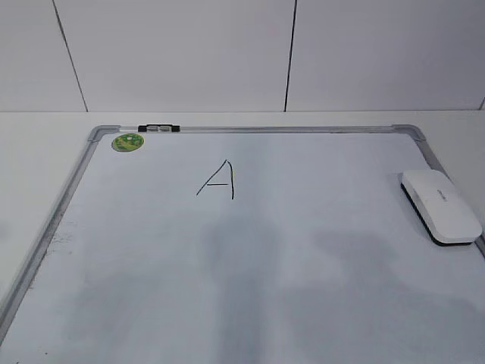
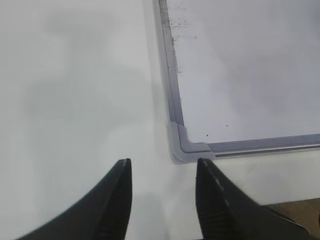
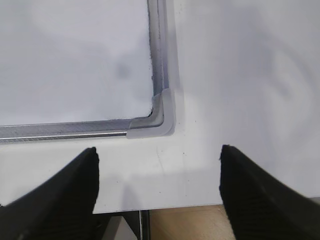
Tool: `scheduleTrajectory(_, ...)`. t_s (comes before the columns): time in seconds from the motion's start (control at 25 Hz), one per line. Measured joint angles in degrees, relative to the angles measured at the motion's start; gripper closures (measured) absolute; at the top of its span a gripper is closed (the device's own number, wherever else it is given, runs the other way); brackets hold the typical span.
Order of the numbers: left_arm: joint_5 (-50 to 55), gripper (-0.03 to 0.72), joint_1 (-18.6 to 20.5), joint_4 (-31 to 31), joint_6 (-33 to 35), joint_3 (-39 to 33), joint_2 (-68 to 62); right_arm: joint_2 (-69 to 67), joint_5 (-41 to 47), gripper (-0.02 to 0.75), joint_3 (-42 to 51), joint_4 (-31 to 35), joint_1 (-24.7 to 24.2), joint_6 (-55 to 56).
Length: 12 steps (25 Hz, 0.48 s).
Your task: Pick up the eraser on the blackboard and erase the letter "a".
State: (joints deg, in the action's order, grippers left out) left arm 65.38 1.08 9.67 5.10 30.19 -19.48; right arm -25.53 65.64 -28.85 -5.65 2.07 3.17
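The eraser [image 1: 441, 206], a white oblong block with a black underside, lies at the right edge of the blackboard [image 1: 303, 258]. The letter "a" is the only mark drawn, an angular capital "A" [image 1: 218, 180] in the upper middle. Neither gripper shows in the exterior view. My left gripper [image 2: 164, 162] is open over the white table beside the board's near-left corner [image 2: 182, 147]. Just below the near-right corner [image 3: 159, 117], my right gripper [image 3: 158, 150] stands wide open. Both hold nothing.
A round green sticker [image 1: 128, 142] and a small black-and-silver clip [image 1: 158, 128] sit at the board's far-left top frame. The table's front edge [image 3: 175, 206] runs under the right gripper, with brown floor [image 3: 200, 225] beyond it. A white wall stands behind the table.
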Motion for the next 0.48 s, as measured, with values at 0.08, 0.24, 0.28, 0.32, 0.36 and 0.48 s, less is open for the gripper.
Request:
scheduleTrajectory(0.08,-1.3,0.368,0.0,0.0,0.0,-0.9,0.0,0.0,-0.2,0.145,0.2,0.0,0.0,0.1)
scheduleTrajectory(0.24,-2.2,0.369,0.0,0.0,-0.1,-1.2,0.0,0.0,-0.5,0.146,0.3,0.0,0.0,0.1)
scheduleTrajectory(0.28,-2.2,0.369,0.0,0.0,-0.1,-1.2,0.0,0.0,-0.5,0.146,0.3,0.0,0.0,0.1)
scheduleTrajectory(0.32,-2.2,0.369,0.0,0.0,-0.1,-1.2,0.0,0.0,-0.5,0.146,0.3,0.0,0.0,0.1)
scheduleTrajectory(0.36,-2.2,0.369,0.0,0.0,-0.1,-1.2,0.0,0.0,-0.5,0.146,0.3,0.0,0.0,0.1)
scheduleTrajectory(0.48,-2.2,0.369,0.0,0.0,-0.1,-1.3,0.0,0.0,-0.5,0.146,0.3,0.0,0.0,0.1)
